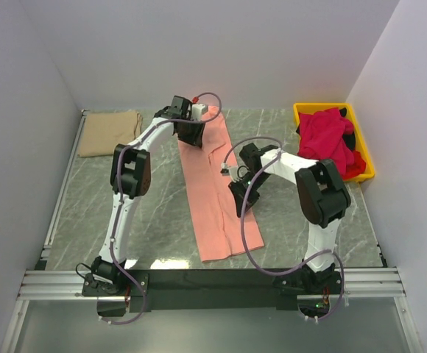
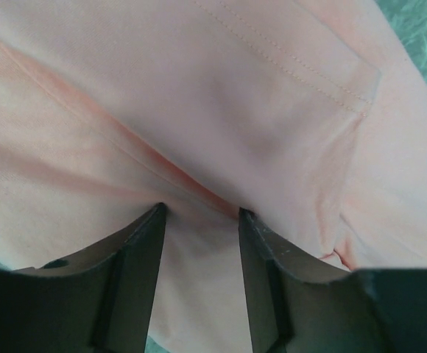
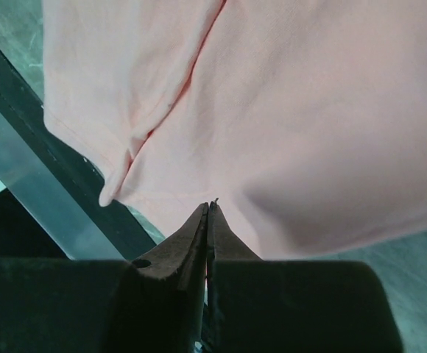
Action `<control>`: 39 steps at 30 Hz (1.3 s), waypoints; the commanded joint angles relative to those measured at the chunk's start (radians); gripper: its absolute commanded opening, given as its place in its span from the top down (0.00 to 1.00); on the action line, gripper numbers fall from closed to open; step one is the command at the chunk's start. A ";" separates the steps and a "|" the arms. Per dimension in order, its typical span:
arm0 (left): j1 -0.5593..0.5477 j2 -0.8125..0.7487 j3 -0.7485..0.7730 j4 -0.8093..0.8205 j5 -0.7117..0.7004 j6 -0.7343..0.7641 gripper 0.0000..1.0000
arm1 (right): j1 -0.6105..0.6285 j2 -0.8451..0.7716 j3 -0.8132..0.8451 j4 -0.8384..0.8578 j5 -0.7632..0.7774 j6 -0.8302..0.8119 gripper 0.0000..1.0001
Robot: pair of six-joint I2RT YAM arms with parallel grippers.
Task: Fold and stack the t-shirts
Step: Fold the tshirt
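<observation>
Right claw (image 3: 209, 209): jaws pinched tight together, seemingly on a thin bite of the pink shirt (image 1: 215, 206) at its right edge, near the middle
Left claw (image 2: 201, 212): half wide, astride a raised crease at the shirt's far end, gripping nothing
Pink shirt: long strip lying far-to-near down the middle of the table (image 1: 162, 213), near end at the black rail (image 1: 199, 277)
Handling, as judged: close the left claw on all layers before lifting; raise both sides level, keep the strip taut, fold it crosswise
Nearby: tan shirt (image 1: 109, 132) folded, far left corner; red shirts (image 1: 327, 136) heaped in yellow bin (image 1: 320, 107), far right
Hindrance: right arm's cable (image 1: 241, 232) loops over the strip and may snag
</observation>
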 commanded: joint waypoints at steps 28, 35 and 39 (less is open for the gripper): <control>0.402 -1.142 -1.123 0.178 0.606 0.238 0.31 | 0.191 0.012 0.103 0.298 -0.068 0.258 0.82; 0.336 -1.472 -1.330 -0.248 0.578 0.852 0.32 | 0.199 -0.541 -0.174 0.221 0.149 -0.113 0.55; 0.194 -1.681 -1.527 -0.235 0.479 0.997 0.36 | 0.284 -0.767 -0.418 0.276 0.271 -0.406 0.52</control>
